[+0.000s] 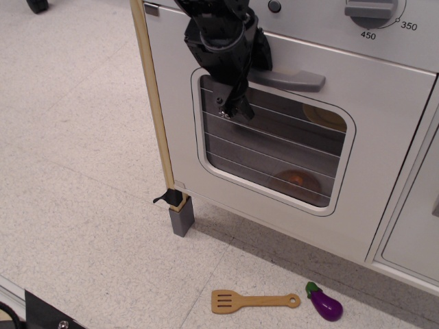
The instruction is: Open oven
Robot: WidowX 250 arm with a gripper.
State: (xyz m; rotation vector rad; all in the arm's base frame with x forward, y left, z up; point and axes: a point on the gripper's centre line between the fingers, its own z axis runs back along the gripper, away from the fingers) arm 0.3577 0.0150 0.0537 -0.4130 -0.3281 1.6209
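Observation:
The white toy oven point(384, 130) stands with its door closed. The door has a grey bar handle point(296, 79) and a rounded wire-lined window point(288, 157) onto a dark interior with orange and yellow items. A grey dial point(374, 9) sits on the panel above. My black gripper point(233, 110) hangs in front of the door, covering the handle's left end, with its tips over the window's upper left. The fingers are wide open and hold nothing.
A wooden spatula point(254, 301) and a purple toy eggplant point(324, 302) lie on the speckled floor in front of the oven. A plain white cabinet door point(418, 226) adjoins on the right. The oven's wooden side edge point(152, 103) ends in a grey foot point(182, 219).

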